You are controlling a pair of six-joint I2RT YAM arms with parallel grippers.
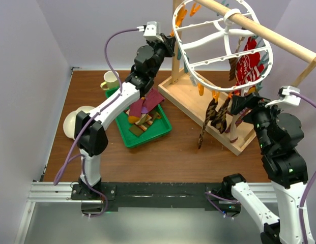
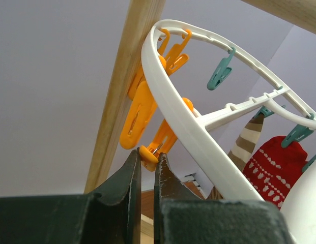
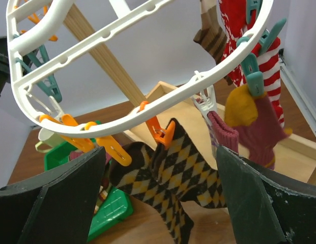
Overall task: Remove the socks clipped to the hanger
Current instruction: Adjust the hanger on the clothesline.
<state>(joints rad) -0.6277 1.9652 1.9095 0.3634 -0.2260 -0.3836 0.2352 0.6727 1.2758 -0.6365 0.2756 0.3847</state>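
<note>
Top external: tray (image 1: pixel 159 128) holds socks (image 1: pixel 142 109); left hand (image 2: pixel 147 158) pinches clip (image 2: pixel 165 134); right hand (image 3: pixel 160 152) open.

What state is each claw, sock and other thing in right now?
left claw, shut on the orange clip
right claw, wide open, flanking the argyle sock
argyle sock, hanging, clipped to the hanger
red sock, hanging from a teal clip
hanger, hooked over the wooden rail
green tray, holding loose socks
</note>
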